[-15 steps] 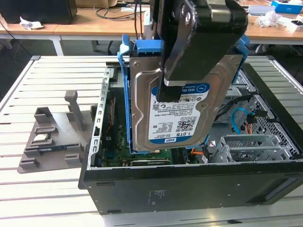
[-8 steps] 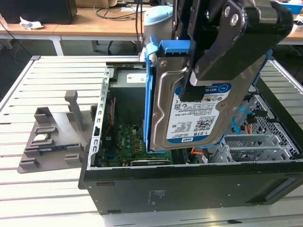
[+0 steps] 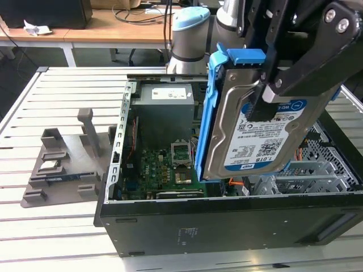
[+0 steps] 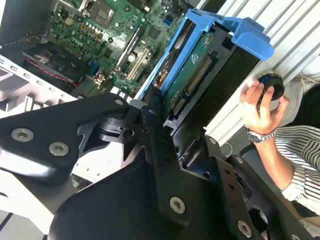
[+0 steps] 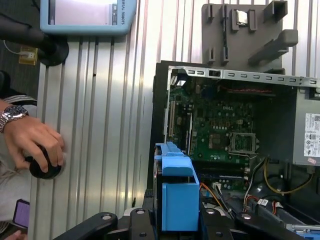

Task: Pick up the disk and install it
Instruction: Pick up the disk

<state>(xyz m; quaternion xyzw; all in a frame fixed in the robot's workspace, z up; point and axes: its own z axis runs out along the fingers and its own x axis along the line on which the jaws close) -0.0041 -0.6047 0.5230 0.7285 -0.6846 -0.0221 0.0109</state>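
Black gripper (image 3: 264,96) clamped on the upright silver-metal disk (image 3: 229,130) with blue plastic rails; blue-and-white label (image 3: 266,139) showing; hanging over the open black computer case (image 3: 227,232) on the slatted counter (image 3: 57,235).

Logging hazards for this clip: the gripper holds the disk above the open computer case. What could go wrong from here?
1. If the gripper slips, the disk could drop onto the motherboard.
2. Its blue rails might snag loose cables inside the case.
3. A person's hand rests on the table close by.
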